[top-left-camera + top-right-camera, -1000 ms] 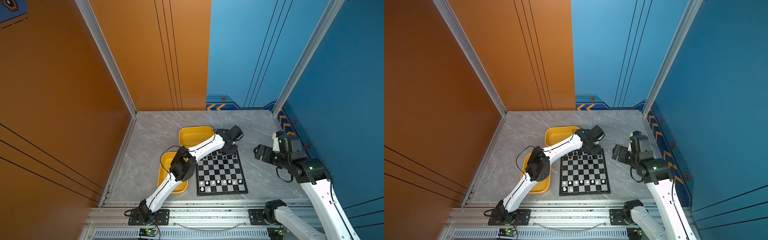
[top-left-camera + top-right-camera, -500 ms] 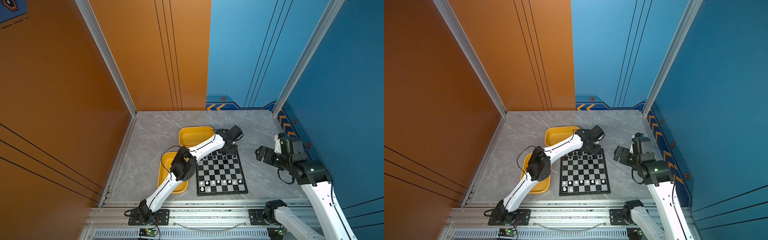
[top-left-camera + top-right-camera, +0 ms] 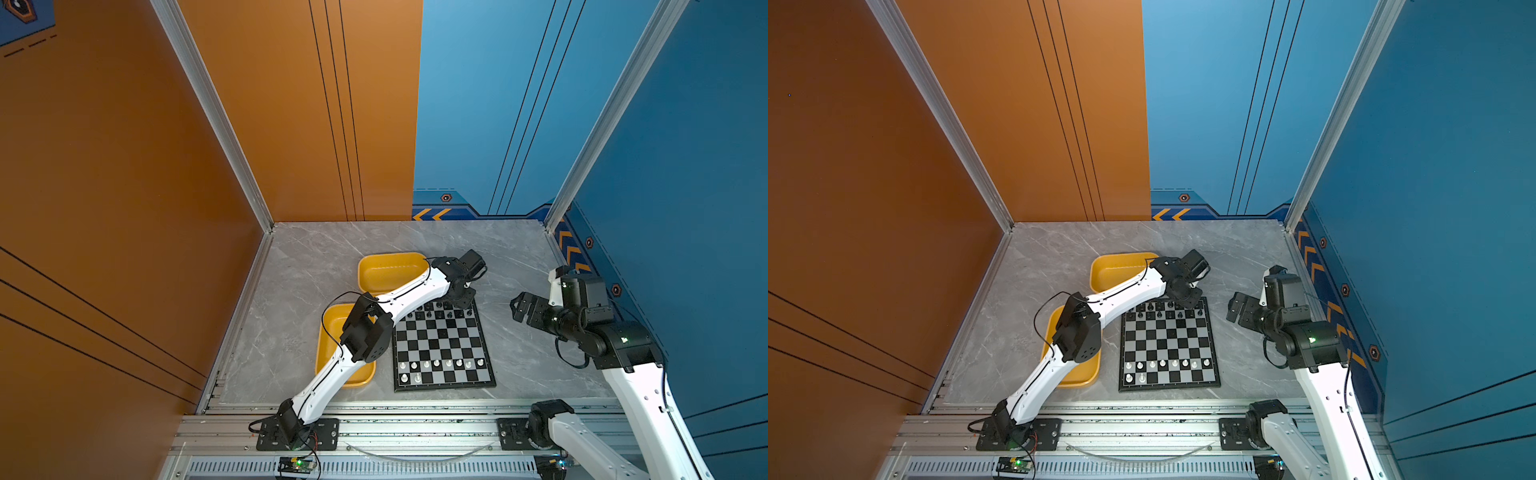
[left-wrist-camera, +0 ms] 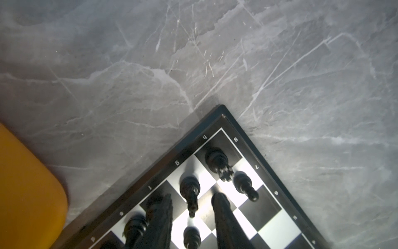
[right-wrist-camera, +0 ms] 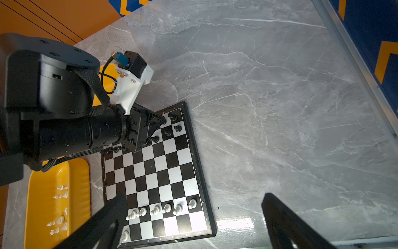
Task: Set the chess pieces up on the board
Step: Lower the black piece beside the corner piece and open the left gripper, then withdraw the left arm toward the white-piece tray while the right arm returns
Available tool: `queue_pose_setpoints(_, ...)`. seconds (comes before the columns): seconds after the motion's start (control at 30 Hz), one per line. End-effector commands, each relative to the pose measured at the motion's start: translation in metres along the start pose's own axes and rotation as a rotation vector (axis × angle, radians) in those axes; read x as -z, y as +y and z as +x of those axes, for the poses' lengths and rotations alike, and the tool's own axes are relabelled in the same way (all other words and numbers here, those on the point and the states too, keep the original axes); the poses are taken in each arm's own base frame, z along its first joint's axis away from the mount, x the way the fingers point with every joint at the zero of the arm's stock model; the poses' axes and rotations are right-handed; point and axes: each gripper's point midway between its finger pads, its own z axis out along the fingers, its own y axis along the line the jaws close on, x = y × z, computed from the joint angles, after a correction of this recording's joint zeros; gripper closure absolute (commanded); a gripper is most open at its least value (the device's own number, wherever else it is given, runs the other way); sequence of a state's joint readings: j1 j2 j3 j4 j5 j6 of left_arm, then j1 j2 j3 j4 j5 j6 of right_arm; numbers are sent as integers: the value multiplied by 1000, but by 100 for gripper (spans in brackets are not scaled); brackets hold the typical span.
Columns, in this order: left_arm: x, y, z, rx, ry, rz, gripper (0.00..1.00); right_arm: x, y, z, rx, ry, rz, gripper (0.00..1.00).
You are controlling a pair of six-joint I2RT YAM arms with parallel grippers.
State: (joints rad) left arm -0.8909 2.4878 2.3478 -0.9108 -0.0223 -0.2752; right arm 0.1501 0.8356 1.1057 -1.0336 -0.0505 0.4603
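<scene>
On the near rows of the board [image 3: 442, 345]: a line of white pieces [image 3: 440, 364], plus two more by the near left corner. Just left of the board, in the near yellow tray [image 3: 326, 332]: spare white pieces [image 5: 58, 207] lying and waiting. So lots left to do on the white side.

Off to the right, well apart from the board: the right gripper [image 3: 519, 309], jaws wide open, holding nothing.

At the far edge: the black pieces [image 3: 1150, 308] in two rows. Over the far right corner: the left gripper [image 4: 192, 196]. Shut tight a moment ago, now partly open. In the gap, a black piece [image 4: 189, 187] standing free, not squeezed by either finger as far as can be told. Looks like a let-go, so probably one more black piece set down in the far row, one square in from the corner piece [image 4: 216, 159]. Next, most likely: lift straight up without bumping it.

Stands upright on its round base. Long way runs up and down, top pointing up at the ceiling. No tilt to be seen.
</scene>
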Motion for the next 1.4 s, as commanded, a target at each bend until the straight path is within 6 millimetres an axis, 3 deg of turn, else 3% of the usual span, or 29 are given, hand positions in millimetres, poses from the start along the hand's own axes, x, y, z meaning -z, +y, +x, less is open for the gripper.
queue_pose_setpoints(0.0, 31, 3, -21, -1, -70, -8, 60, 0, -2, 4, 18, 23, 7, 0)
queue_pose_setpoints(0.17, 63, 7, -39, -17, -146, -33, 50, 0, 0, 0, 19, 20, 3, 0)
queue_pose_setpoints(0.33, 106, 19, -55, -24, -231, -77, 47, -5, 12, -8, 28, 22, -30, 0)
queue_pose_setpoints(0.47, 145, 44, -55, -2, -274, -131, 42, -17, 31, -17, 59, 35, -65, 0)
queue_pose_setpoints(0.6, 177, 80, -37, 45, -284, -211, 42, -36, 62, -22, 134, 58, -86, 0)
queue_pose_setpoints(0.73, 199, 123, 5, 157, -286, -273, 42, -59, 102, -23, 225, 99, -113, 0)
queue_pose_setpoints(0.93, 214, 187, 106, 433, -249, -320, 44, -94, 164, -20, 321, 165, -181, 0)
queue_pose_setpoints(1.17, 203, 204, 213, 614, -181, -369, 45, -125, 239, -5, 431, 245, -260, 3)
queue_pose_setpoints(1.37, 182, 214, 249, 684, -134, -361, 44, -138, 286, 2, 483, 286, -319, 5)
